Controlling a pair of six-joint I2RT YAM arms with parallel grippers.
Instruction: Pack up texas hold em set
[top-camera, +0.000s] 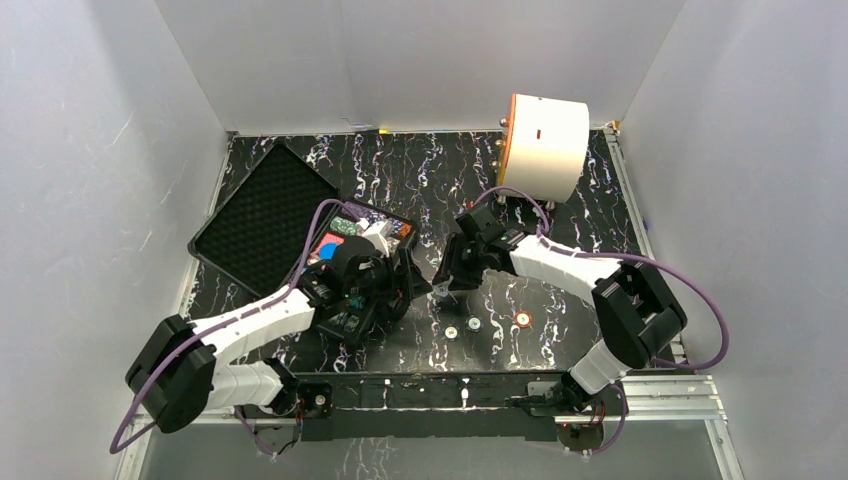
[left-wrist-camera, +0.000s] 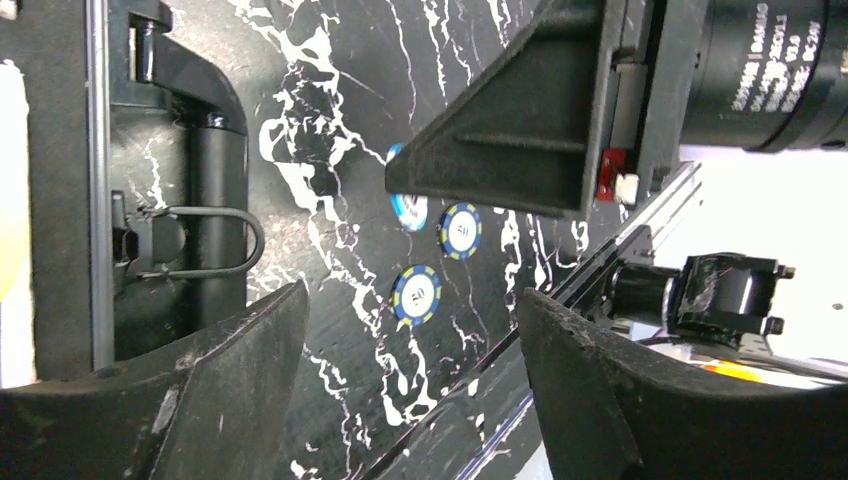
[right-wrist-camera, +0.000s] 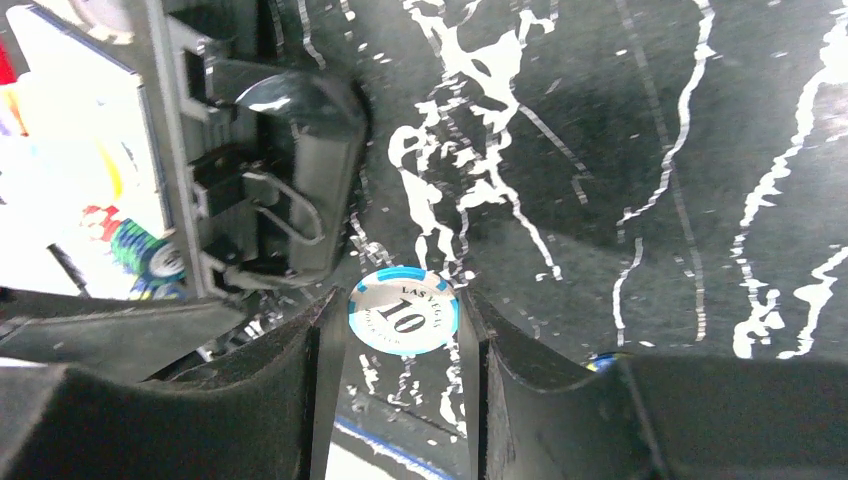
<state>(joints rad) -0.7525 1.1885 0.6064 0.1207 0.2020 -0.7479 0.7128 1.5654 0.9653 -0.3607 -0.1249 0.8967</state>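
The black case lies open at the left, with its foam-lined lid (top-camera: 262, 215) flat and its base (top-camera: 392, 219) holding chips and card decks. My right gripper (top-camera: 443, 283) (right-wrist-camera: 404, 325) is shut on a white and light-blue "10" chip (right-wrist-camera: 404, 311), low over the table beside the case's latch (right-wrist-camera: 280, 205). My left gripper (top-camera: 405, 285) (left-wrist-camera: 412, 335) is open and empty, close to the case's front wall (left-wrist-camera: 190, 240). Two blue and yellow chips (left-wrist-camera: 417, 295) (left-wrist-camera: 460, 230) lie on the table in front of it. The held chip (left-wrist-camera: 410, 210) shows partly behind the right finger (left-wrist-camera: 520, 130).
An orange-rimmed chip (top-camera: 523, 319) and the two blue chips (top-camera: 451, 332) (top-camera: 474, 324) lie near the table's front. A large white cylinder with an orange face (top-camera: 545, 145) stands at the back right. White walls enclose the table. A metal rail (top-camera: 480, 390) runs along the near edge.
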